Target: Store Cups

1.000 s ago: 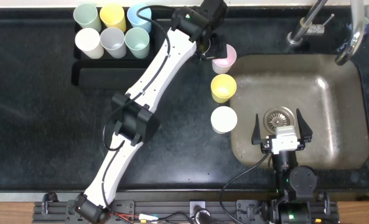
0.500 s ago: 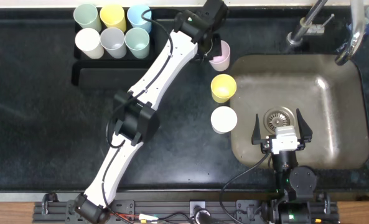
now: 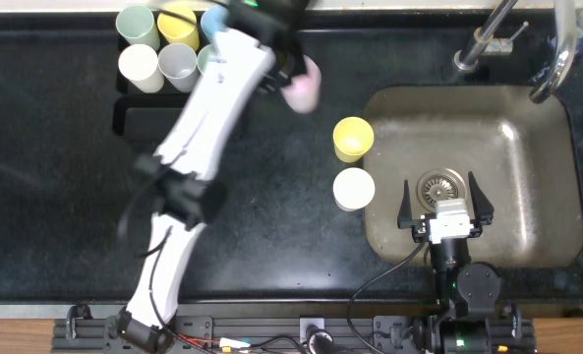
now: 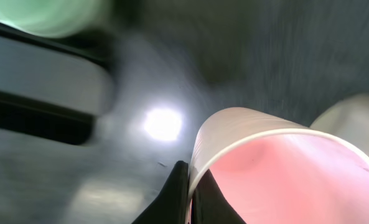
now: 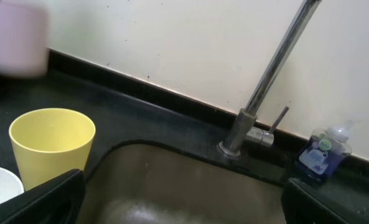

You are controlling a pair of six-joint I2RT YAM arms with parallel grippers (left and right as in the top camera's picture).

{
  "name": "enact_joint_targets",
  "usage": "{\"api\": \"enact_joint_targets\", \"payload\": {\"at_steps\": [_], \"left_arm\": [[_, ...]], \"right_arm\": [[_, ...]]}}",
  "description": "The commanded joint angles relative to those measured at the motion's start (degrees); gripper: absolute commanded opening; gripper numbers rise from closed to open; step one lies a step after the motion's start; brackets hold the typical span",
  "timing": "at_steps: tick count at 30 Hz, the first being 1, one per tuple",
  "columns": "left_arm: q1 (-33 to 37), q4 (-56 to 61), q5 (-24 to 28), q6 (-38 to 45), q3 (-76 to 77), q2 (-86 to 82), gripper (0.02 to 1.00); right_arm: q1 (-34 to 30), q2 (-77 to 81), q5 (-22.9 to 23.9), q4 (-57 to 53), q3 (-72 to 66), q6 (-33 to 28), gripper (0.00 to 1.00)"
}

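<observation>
Left gripper (image 4: pixel 189 182) clamped, right gripper (image 3: pixel 439 192) spread.

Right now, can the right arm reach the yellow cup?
Probably yes. The right tool hangs open over the sink, the yellow cup stands off to the left and a little ahead with nothing between, and the left arm is off by the rack.

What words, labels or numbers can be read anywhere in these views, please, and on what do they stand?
On the soap bottle: a label with print, too small and blurred to read.
On the pink cup, yellow cup and white cup: no text.
Nothing else is legible.
</observation>
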Motion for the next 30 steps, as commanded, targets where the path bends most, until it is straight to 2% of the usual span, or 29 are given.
{"api": "enact_joint_targets", "payload": {"at_steps": [1, 5, 9, 12, 15, 17, 19, 21, 25, 30], "left_arm": [[4.3, -0.4, -9.5, -0.5, 1.7, -8.5, 0.036], [9.1, -0.4, -9.6, 4.1, 1.7, -11.3, 0.038], [14.0, -0.4, -6.7, 12.9, 1.1, -15.7, 0.036], [18.2, -0.4, -6.7, 17.4, -4.7, -22.3, 0.036], [23.6, -0.3, -7.3, 16.8, -20.7, -32.9, 0.036], [26.8, 0.2, -10.2, 11.7, -33.8, -40.1, 0.036], [29.7, 6.3, -10.8, 10.6, -45.9, -45.8, 0.036], [32.1, 13.8, -9.0, 12.2, -54.6, -48.7, 0.038], [36.0, 21.3, -8.0, 12.6, -63.4, -48.6, 0.036], [36.8, 30.1, -6.2, 12.2, -67.0, -44.7, 0.036]], "right_arm": [[0.2, -0.6, 0.4, 0.3, -0.8, 0.2, 0.996], [0.2, -0.6, 0.4, 0.3, -0.8, 0.2, 0.996], [0.2, -0.6, 0.4, 0.3, -0.8, 0.2, 0.998], [0.2, -0.6, 0.4, 0.3, -0.8, 0.2, 0.998], [0.2, -0.6, 0.4, 0.3, -0.8, 0.2, 0.996], [0.2, -0.6, 0.4, 0.3, -0.8, 0.2, 0.998], [0.2, -0.6, 0.4, 0.3, -0.8, 0.2, 0.996], [0.2, -0.6, 0.4, 0.3, -0.8, 0.2, 0.993], [0.2, -0.6, 0.4, 0.3, -0.8, 0.2, 0.998], [0.2, -0.6, 0.4, 0.3, -0.8, 0.2, 0.998]]}}
